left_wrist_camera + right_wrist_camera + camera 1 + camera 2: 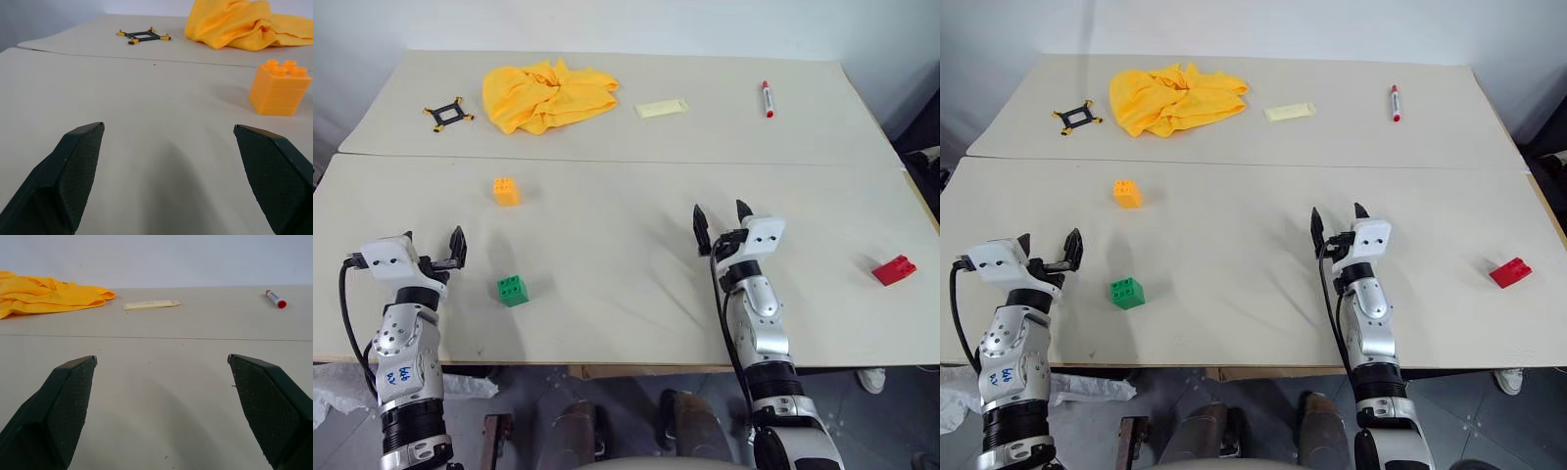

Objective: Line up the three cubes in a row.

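Three cubes: orange cube (506, 191) and green cube (512, 290) sit near each other on my left; red cube (893, 269) is far off on my right, close to the table (626, 323) edge.
Row: not made yet, I think. They are scattered.
My left gripper (433, 249): fingers spread wide, holding nothing, beside the green cube, likely ready to grab.
My right gripper (722, 224): spread wide too, holding nothing, over bare table.
Open room: lots in the middle.
Far away: yellow cloth (548, 95), marker (768, 98).
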